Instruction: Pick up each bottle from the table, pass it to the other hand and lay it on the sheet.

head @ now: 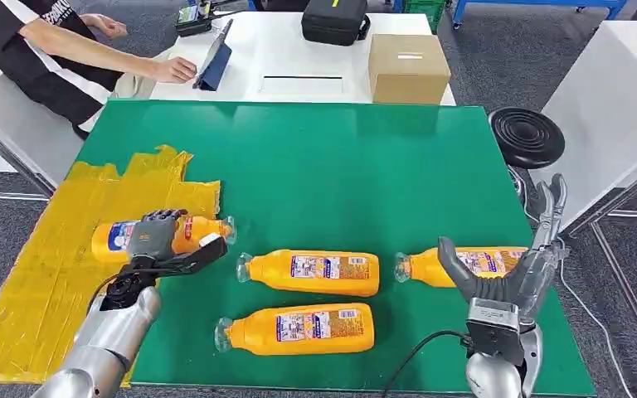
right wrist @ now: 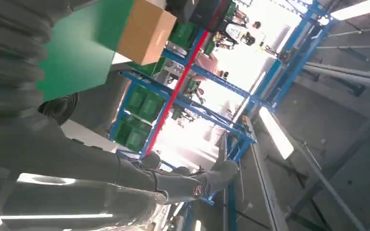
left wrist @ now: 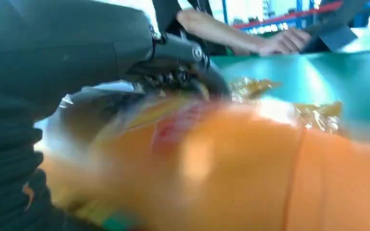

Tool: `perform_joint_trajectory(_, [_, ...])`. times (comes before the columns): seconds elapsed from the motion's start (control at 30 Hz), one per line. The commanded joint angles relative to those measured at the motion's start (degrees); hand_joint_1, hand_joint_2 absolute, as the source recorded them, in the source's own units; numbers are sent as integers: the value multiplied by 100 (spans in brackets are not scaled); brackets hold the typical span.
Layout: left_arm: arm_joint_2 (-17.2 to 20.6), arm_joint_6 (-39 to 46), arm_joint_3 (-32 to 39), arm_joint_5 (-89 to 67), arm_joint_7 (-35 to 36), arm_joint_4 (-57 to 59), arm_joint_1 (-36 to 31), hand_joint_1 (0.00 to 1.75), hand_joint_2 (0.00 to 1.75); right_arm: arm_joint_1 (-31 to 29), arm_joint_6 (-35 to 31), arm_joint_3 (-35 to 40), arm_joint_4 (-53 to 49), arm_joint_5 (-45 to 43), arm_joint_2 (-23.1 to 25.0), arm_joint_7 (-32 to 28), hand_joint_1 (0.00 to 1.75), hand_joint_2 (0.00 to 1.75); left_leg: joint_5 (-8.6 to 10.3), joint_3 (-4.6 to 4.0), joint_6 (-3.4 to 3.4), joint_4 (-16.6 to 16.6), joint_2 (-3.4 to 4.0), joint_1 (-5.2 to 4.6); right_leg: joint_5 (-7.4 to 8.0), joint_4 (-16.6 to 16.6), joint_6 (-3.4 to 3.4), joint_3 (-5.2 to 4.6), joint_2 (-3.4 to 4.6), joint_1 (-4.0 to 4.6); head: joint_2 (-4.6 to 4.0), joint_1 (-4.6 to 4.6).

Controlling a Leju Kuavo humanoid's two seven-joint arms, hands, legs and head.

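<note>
An orange bottle (head: 114,237) with a clear cap lies on its side at the edge of the yellow sheet (head: 41,282), cap toward the table's middle. My left hand (head: 162,235) is open at it, turned sideways, fingers over its body and thumb stretched along its near side. In the left wrist view the bottle (left wrist: 250,178) is a close orange blur under the fingers (left wrist: 183,53). Three more orange bottles lie on the green table (head: 340,157): one in the middle (head: 311,273), one nearer me (head: 299,328), one at the right (head: 473,262). My right hand (head: 510,278) is raised before that right bottle, fingers spread, holding nothing.
A cardboard box (head: 409,66), a black case (head: 334,18) and a tablet (head: 214,62) are on the white table behind. A person (head: 66,50) sits at the back left, a hand by the tablet. A black stool (head: 527,137) stands off the right edge.
</note>
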Motion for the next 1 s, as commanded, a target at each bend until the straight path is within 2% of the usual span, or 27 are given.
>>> perform_joint_trajectory(0.03, [135, -545, -308, 34, 169, 144, -147, 0, 175, -155, 118, -196, 208, 96, 54, 152, 0, 175, 0, 17, -32, -5, 3, 10, 4, -12, -14, 20, 1, 9, 0, 0])
perform_joint_trajectory(0.17, [142, -665, -298, 88, 248, 67, -105, 0, 175, -194, 168, -197, 229, 135, 75, 188, 0, 175, 2, 24, -35, -8, 7, 10, 7, -14, -16, 27, 5, 9, 0, 0])
perform_joint_trajectory(0.57, [42, -610, -375, 272, 430, -1294, 239, 0, 175, -138, 220, -257, 204, 222, 136, 258, 0, 175, 0, 17, -23, -2, -1, 7, 1, -6, -10, 21, -1, 6, 0, -2])
perform_joint_trajectory(0.77, [46, -586, -464, 28, 704, -1586, 248, 0, 175, -101, 222, -310, 210, 217, 176, 280, 0, 175, 3, 27, -39, -9, -1, 10, 6, -16, -17, 33, -2, 8, 0, -2])
perform_joint_trajectory(0.83, [-19, -650, -566, -52, 784, -1956, 251, 0, 175, -93, 235, -354, 225, 213, 207, 285, 0, 175, 3, 23, -37, -5, -4, 12, 5, -14, -17, 30, -5, 11, 0, -2])
perform_joint_trajectory(1.0, [-30, -728, -610, -92, 850, -2067, 262, 0, 175, -96, 238, -360, 226, 217, 219, 281, 0, 175, 0, 20, -26, -3, -4, 9, 2, -11, -11, 26, -5, 8, 0, 0])
